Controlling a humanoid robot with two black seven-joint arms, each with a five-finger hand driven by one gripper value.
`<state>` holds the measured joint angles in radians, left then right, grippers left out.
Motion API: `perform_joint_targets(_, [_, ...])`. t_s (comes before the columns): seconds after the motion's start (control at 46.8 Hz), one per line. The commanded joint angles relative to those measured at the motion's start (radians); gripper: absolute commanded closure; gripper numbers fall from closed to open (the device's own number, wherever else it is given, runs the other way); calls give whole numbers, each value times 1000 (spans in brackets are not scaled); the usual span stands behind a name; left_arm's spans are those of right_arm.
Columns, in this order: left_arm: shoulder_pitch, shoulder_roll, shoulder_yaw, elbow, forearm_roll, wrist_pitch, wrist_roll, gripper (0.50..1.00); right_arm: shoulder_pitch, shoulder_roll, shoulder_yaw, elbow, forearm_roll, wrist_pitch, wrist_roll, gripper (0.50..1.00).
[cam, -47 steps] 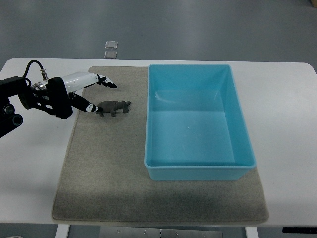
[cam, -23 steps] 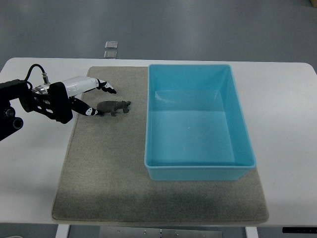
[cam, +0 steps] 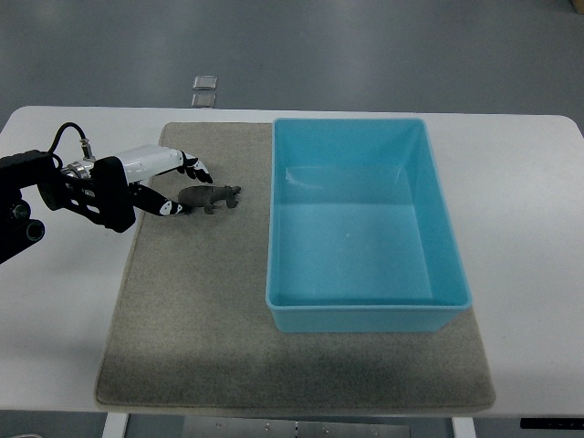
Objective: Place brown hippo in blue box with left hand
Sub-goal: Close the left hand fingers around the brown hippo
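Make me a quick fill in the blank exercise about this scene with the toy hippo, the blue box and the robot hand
1. The brown hippo lies on the grey ____.
2. The blue box holds ____ objects.
3. The hippo lies to the ____ of the box in the picture.
4. The hand beside the hippo is the robot's ____ hand.

Missing words: mat; no; left; left

The black left arm with its looped cable comes in from the left edge, reaching right. The white-and-black fingered left hand point(cam: 164, 182) has its fingers spread loose, upper ones pointing right, thumb point(cam: 167, 208) angled lower. Looks like it's holding nothing, though the fingertips are small and hard to make out.
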<state>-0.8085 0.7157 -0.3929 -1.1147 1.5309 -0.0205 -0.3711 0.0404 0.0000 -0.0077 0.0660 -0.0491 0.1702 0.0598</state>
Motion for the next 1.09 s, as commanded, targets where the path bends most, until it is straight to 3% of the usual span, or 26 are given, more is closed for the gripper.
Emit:
perform_joint_targets(0.0, [0,-2,0,1,0,1,0,784,1,0,0,0,0,0,0,564])
perform_joint_targets(0.363, [-1,-24,32,24,0,45,0,787,0,0,0,0,0,0,0,564])
perform_joint_targets(0.791, [-3,-30,34,24,0,45,0,795,0,0,0,0,0,0,0,564])
perform_joint_targets(0.962, [-5,-30,34,24,0,47,-2,840,0,0,0,0,0,0,0,564])
perform_joint_targets(1.068, [-5,-30,34,24,0,45,0,896,0,0,0,0,0,0,0,564])
